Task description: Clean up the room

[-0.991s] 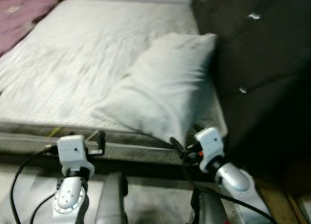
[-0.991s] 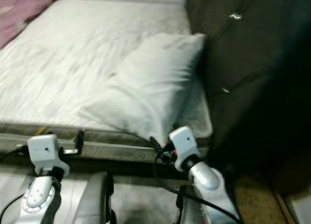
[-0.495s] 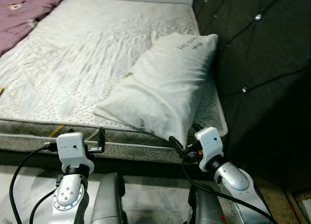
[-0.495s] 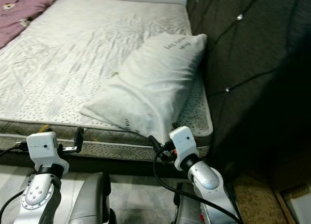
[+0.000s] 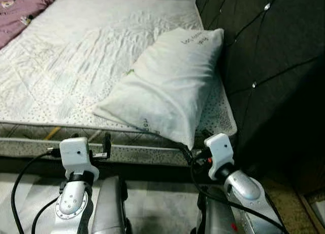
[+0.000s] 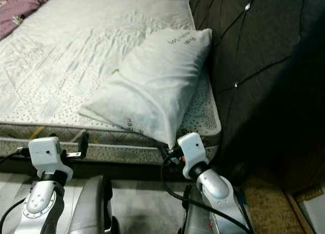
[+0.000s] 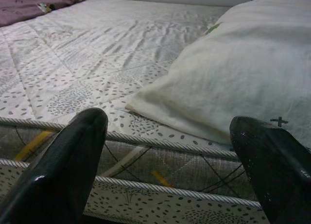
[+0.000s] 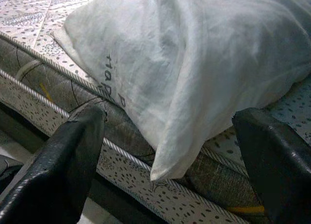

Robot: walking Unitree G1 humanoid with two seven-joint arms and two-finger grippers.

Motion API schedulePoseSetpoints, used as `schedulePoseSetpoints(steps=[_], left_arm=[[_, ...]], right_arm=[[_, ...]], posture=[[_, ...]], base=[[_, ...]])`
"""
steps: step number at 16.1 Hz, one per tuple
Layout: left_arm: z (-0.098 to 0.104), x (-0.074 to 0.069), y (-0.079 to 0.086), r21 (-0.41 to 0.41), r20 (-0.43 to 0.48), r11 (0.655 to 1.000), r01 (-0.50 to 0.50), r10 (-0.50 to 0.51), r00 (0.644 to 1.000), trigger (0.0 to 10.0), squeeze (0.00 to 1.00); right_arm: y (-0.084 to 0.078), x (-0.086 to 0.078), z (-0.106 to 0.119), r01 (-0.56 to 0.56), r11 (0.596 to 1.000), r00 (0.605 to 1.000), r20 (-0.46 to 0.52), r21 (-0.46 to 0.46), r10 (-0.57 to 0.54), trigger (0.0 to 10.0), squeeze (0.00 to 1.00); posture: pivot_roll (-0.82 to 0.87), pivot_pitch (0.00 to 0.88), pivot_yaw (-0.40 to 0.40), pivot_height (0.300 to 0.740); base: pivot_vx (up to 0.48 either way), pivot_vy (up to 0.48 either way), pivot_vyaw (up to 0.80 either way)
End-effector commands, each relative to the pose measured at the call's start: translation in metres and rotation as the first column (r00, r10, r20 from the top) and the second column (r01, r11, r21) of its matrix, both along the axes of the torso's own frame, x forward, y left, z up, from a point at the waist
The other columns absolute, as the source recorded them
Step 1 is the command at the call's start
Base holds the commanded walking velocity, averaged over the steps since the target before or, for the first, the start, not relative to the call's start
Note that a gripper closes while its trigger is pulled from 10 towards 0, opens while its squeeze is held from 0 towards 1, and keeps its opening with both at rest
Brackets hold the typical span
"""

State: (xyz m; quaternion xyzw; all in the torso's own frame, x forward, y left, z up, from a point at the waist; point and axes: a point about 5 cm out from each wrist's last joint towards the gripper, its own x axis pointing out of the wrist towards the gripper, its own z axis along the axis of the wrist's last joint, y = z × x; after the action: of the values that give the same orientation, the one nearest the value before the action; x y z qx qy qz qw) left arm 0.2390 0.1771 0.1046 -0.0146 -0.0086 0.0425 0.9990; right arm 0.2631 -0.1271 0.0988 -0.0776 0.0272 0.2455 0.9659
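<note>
Here pillow lies beyond right end effector

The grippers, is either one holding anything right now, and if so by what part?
Nothing is held. The left gripper and right gripper are both open, short of the mattress edge; the pillow lies untouched, one corner hanging over the edge.

A white pillow lies centre frame on the bed, beside the dark headboard at right; both arms sit low.
</note>
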Motion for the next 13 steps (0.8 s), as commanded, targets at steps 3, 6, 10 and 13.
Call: schedulePoseSetpoints(steps=[3, 6, 10, 13], left_arm=[[0.0003, 0.0000, -0.0021, -0.011, 0.008, 1.000, 0.023, -0.023, 1.000, 10.0, 0.00], [0.0009, 0.0004, -0.0022, -0.015, 0.013, 1.000, 0.027, -0.027, 1.000, 10.0, 0.00], [0.0012, 0.0011, -0.0021, -0.015, 0.011, 0.999, 0.031, -0.031, 0.999, 10.0, 0.00], [-0.0007, 0.0012, -0.0014, -0.026, -0.005, 0.999, 0.025, -0.025, 1.000, 10.0, 0.00]], right_arm=[[-0.0027, -0.0003, -0.0013, 0.011, 1.000, 1.000, -0.007, 0.001, -0.011, 10.0, 0.00], [-0.0038, 0.0008, 0.0007, 0.021, 1.000, 1.000, -0.002, 0.001, -0.021, 10.0, 0.00], [-0.0050, 0.0063, 0.0052, 0.031, 1.000, 0.999, 0.011, -0.006, -0.031, 10.0, 0.00], [-0.0067, 0.0097, 0.0052, 0.033, 0.999, 0.999, 0.009, -0.023, -0.032, 10.0, 0.00]], posture=[[0.01, 0.109, -0.023, 0.511], [0.01, 0.114, -0.024, 0.511], [0.01, 0.116, -0.022, 0.511], [0.02, 0.117, -0.021, 0.511]], base=[[0.310, 0.000, 0.00], [0.432, 0.000, 0.00], [0.448, 0.000, 0.00], [0.222, 0.000, 0.00]])
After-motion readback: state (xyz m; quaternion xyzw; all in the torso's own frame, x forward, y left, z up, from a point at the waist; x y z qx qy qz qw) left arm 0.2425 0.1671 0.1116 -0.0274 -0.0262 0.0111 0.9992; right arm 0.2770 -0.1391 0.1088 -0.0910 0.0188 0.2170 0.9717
